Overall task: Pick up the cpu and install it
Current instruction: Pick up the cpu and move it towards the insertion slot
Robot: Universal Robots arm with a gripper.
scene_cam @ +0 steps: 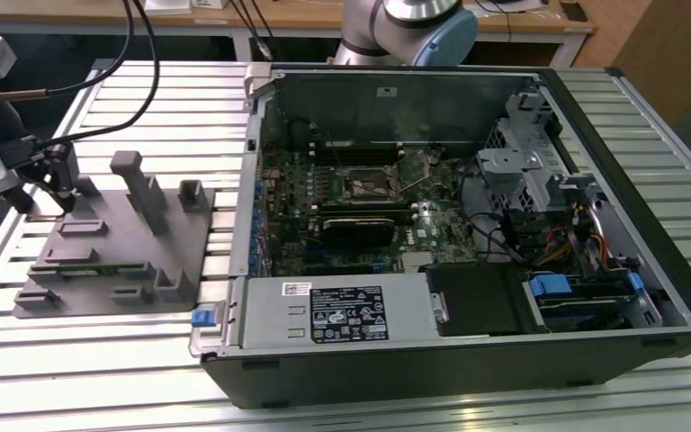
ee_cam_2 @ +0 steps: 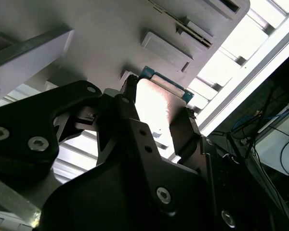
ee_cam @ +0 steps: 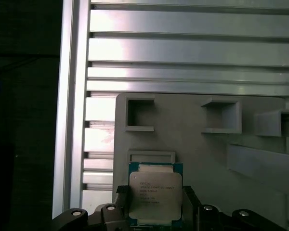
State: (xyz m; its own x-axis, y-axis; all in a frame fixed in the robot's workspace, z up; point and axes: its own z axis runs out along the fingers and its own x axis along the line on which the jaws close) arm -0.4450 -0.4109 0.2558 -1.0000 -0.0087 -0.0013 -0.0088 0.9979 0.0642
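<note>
We are finding the cpu sitting level over a corner of the grey fixture, and the gripper is pinching it by two opposite edges, as far as we can judge. We are flagging one risk: so thin a hold slipping and tilting it before the socket, well apart. We are seeing a thin square chip, pale silvery lid, green rim.

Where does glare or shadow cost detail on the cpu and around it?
Second wrist view: glare whites out the top of the cpu. First wrist view: the cpu is evenly lit, but the table slats glare. Exterior view: even light, with the case interior dimmer.
</note>
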